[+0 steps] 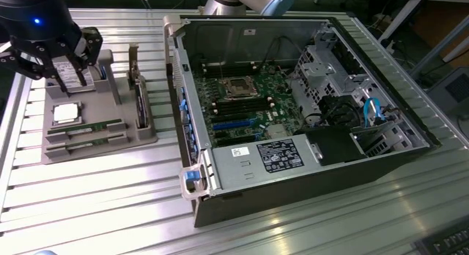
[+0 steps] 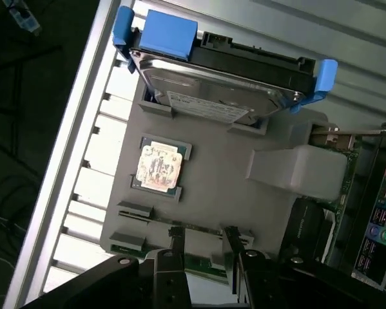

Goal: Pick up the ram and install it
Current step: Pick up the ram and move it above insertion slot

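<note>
The grey holder (image 1: pixel 99 148) is matt moulded plastic, smooth and dull. Under it the table (image 1: pixel 88 194) is ribbed bare aluminium, brushed and throwing back glare. Standing in the holder, the hard drive (image 2: pixel 205 90) shows a bright metal shell with a paper label, clipped in glossy blue plastic rails (image 2: pixel 170 35). Beside the holder the computer case (image 1: pixel 234 32) is pale unpainted sheet steel inside, matt black outside. The gripper (image 2: pixel 200 241) over the holder is black with a faint satin sheen.
</note>
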Robot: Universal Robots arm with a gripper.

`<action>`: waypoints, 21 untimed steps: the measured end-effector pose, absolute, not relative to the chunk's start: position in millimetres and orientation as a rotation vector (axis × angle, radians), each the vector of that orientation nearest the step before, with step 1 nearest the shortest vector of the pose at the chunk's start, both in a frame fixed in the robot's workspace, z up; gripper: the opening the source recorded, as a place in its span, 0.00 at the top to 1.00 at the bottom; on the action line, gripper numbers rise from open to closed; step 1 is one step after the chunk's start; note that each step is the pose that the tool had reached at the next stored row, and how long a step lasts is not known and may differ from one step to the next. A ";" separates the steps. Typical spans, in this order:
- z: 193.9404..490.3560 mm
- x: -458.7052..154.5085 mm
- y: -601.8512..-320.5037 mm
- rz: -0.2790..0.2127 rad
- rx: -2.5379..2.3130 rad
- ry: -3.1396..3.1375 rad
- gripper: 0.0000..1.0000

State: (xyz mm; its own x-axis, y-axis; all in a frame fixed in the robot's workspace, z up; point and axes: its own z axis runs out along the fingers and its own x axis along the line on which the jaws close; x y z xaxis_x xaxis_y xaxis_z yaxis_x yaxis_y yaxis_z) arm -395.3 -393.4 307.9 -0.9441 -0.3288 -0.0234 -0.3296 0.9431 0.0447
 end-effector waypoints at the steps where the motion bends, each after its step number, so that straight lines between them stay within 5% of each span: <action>1: 307.8 -395.3 -393.4 0.075 -0.557 3.076 0.63; 21: 306.4 -395.3 -393.4 0.074 -1.221 2.890 0.63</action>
State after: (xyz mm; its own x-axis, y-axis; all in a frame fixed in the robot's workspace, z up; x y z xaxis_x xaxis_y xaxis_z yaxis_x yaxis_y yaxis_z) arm -395.3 -393.4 306.4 -0.6972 -0.7166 -0.0217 -0.7167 0.6961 0.0422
